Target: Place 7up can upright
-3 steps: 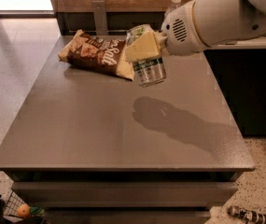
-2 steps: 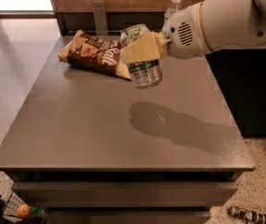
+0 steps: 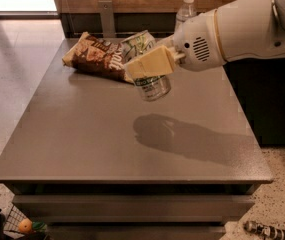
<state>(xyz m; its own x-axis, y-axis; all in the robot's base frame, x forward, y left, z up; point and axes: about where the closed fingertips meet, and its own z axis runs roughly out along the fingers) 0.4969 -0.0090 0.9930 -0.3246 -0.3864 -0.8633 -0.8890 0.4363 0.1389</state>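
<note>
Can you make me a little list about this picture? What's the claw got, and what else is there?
claw: above the back half of the table, shut on the can
can: up in the air, tilted, not touching the table
table: grey top, with the arm's shadow on it below the can
chip bag: lying flat at the back left, just behind the can
bottle: upright at the far back, partly hidden by the arm
job: can not yet set down upright

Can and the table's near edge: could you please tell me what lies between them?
Only bare table, crossed by the arm's shadow, as the camera view shows. The gripper holds the can above it.
</note>
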